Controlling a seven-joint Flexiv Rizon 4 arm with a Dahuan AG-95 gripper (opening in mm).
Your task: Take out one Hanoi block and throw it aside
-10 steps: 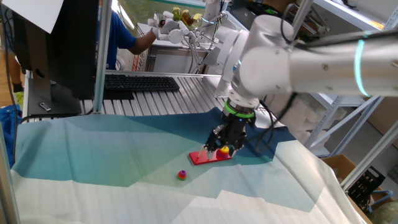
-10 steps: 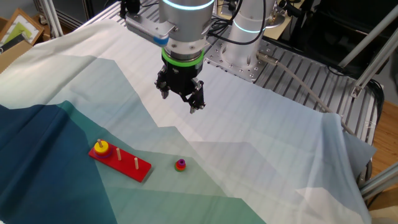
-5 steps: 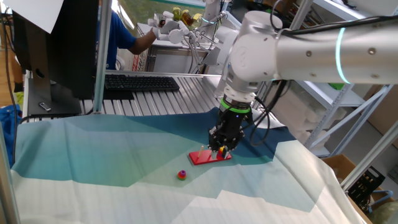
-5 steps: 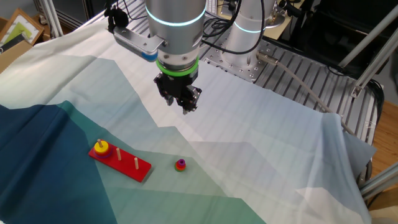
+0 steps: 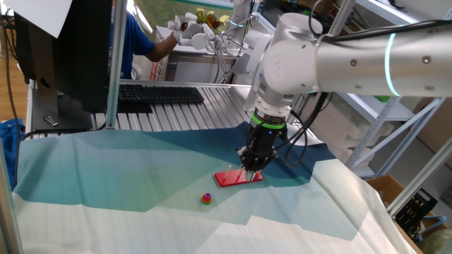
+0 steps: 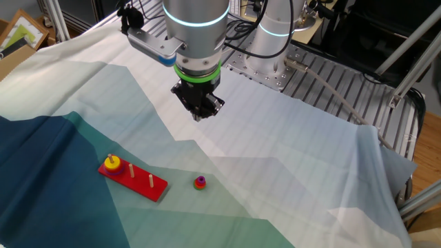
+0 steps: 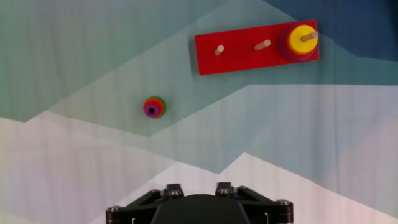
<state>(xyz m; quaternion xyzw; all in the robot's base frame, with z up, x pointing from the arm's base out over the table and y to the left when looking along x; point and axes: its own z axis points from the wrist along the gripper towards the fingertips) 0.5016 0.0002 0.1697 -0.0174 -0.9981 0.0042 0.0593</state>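
Left to right in the other fixed view: the yellow Hanoi block [image 6: 111, 163] sits on top of the stack on the left-end peg of the red peg base [image 6: 135, 181], the other two pegs bare. Right of the base, apart from it, a small stack of loose rings [image 6: 200, 182] lies on the cloth. Further up and right, the gripper [image 6: 198, 114] hangs above the cloth-covered worktop [image 6: 289, 186], well clear of everything.

Hand view: loose rings [image 7: 154, 107] at left, peg base [image 7: 249, 56] upper right, yellow block [image 7: 303, 38] on the far-right peg, a purple ring showing under it. Only the gripper's mounting shows at the bottom edge, no fingertips.

Step, as a judgement: approach or pre-grasp; the block is not taken off yet. Nothing of the throw-aside part is done.

Gripper: jaws fully closed together, nothing between them, touching nothing. In one fixed view the gripper [image 5: 251, 166] looks close to the base [image 5: 239, 177], but that is line-of-sight overlap; the other fixed view shows it high above.

Next move needs: part the jaws, shift over the yellow block's peg, descend pointing down, pinch the ring by its rim, lift straight up along the peg, then toss it clear. Risk: the purple ring under it may get dragged along.
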